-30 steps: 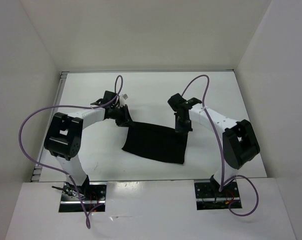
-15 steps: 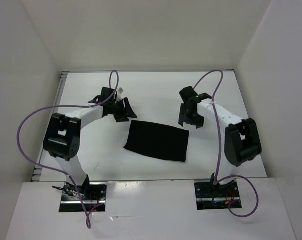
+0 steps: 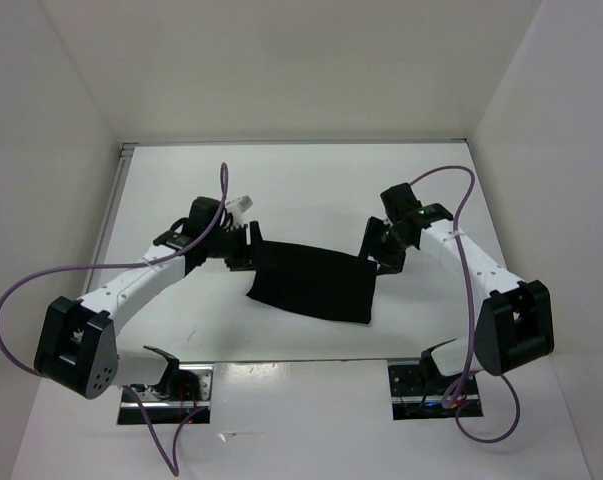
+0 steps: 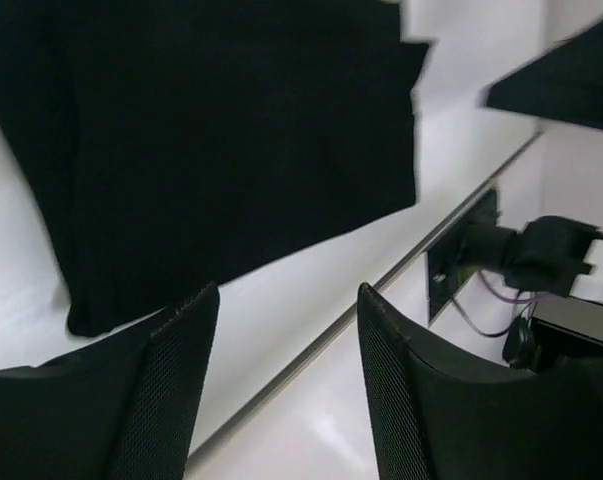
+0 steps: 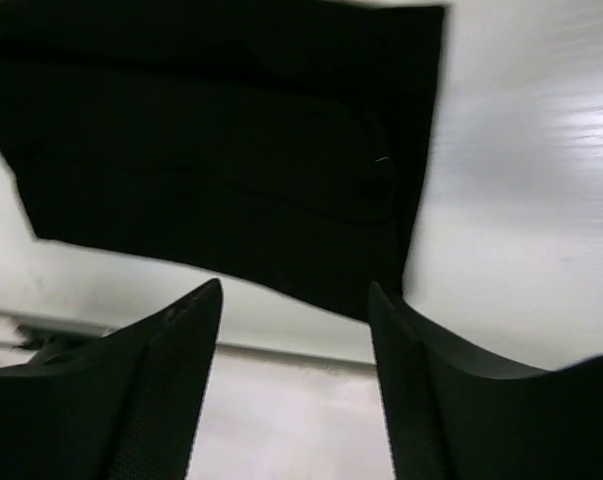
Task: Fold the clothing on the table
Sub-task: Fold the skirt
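Though slightly skewed, clothing [image 3: 314, 282] long axis runs left-right on table [image 3: 301, 180].

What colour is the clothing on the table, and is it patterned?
Plain black, no pattern; the clothing shows best from the top camera.

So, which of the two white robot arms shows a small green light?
The right arm: a green light glows on its black wrist. The left arm shows none.
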You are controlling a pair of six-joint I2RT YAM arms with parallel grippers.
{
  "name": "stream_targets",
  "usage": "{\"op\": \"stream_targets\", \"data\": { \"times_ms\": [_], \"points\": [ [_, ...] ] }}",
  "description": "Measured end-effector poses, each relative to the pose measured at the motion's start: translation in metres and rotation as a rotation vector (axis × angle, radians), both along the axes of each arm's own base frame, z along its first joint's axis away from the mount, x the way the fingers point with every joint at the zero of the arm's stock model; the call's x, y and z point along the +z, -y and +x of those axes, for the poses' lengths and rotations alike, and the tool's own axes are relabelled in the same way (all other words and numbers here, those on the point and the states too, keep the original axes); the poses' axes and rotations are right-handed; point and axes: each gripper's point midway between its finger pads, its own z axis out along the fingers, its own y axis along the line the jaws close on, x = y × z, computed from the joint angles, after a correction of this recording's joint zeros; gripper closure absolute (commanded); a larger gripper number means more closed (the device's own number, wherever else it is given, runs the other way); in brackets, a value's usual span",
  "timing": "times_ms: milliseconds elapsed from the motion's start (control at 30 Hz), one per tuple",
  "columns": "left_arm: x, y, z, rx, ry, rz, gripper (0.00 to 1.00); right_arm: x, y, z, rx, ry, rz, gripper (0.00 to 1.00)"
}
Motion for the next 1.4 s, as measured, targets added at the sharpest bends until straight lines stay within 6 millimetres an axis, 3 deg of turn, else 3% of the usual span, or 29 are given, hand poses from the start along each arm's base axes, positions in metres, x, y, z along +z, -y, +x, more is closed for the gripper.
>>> {"op": "stream_targets", "data": {
  "times_ms": [67,100,133,233,300,467,700,833,900,1100,1200,1233,1300,1333,1400],
  "points": [
    [-0.021,-0.008,-0.013,0.015,-0.073,0.044,0.33,0.003,-0.01,-0.004,0.016,-0.018,0.056,0.42],
    [-0.03,-0.012,-0.018,0.029,-0.103,0.068,0.33,0.004,-0.014,-0.005,0.023,-0.024,0.08,0.42],
    [-0.036,-0.016,-0.021,0.043,-0.126,0.088,0.27,0.006,-0.018,-0.007,0.032,-0.033,0.105,0.42],
    [-0.051,-0.026,-0.027,0.098,-0.173,0.139,0.26,0.005,-0.026,-0.011,0.05,-0.061,0.142,0.42],
    [-0.059,-0.032,-0.029,0.127,-0.194,0.168,0.21,0.003,-0.028,-0.012,0.057,-0.077,0.153,0.42],
    [-0.076,-0.043,-0.027,0.185,-0.23,0.234,0.19,0.002,-0.035,-0.016,0.076,-0.097,0.176,0.42],
    [-0.124,-0.048,-0.025,0.196,-0.342,0.321,0.19,0.004,-0.043,-0.02,0.103,-0.103,0.19,0.43],
    [-0.127,-0.041,-0.019,0.196,-0.347,0.29,0.23,0.009,-0.048,-0.02,0.123,-0.093,0.194,0.45],
    [-0.127,-0.037,-0.016,0.184,-0.35,0.268,0.32,0.011,-0.049,-0.019,0.125,-0.09,0.196,0.46],
    [-0.128,-0.017,-0.01,0.123,-0.354,0.171,0.34,0.014,-0.052,-0.019,0.137,-0.085,0.207,0.46],
    [-0.131,-0.011,-0.008,0.099,-0.36,0.147,0.55,0.014,-0.06,-0.022,0.182,-0.1,0.213,0.48],
    [-0.134,-0.01,-0.007,0.092,-0.365,0.142,0.72,0.013,-0.066,-0.024,0.21,-0.109,0.217,0.49],
    [-0.139,-0.008,-0.007,0.085,-0.382,0.137,0.93,0.008,-0.076,-0.029,0.26,-0.133,0.219,0.55],
    [-0.142,-0.007,-0.009,0.077,-0.393,0.132,1.0,0.004,-0.082,-0.033,0.29,-0.151,0.218,0.6],
    [-0.141,-0.005,-0.01,0.066,-0.398,0.117,1.0,-0.005,-0.092,-0.042,0.353,-0.191,0.215,0.74]
  ]
}}
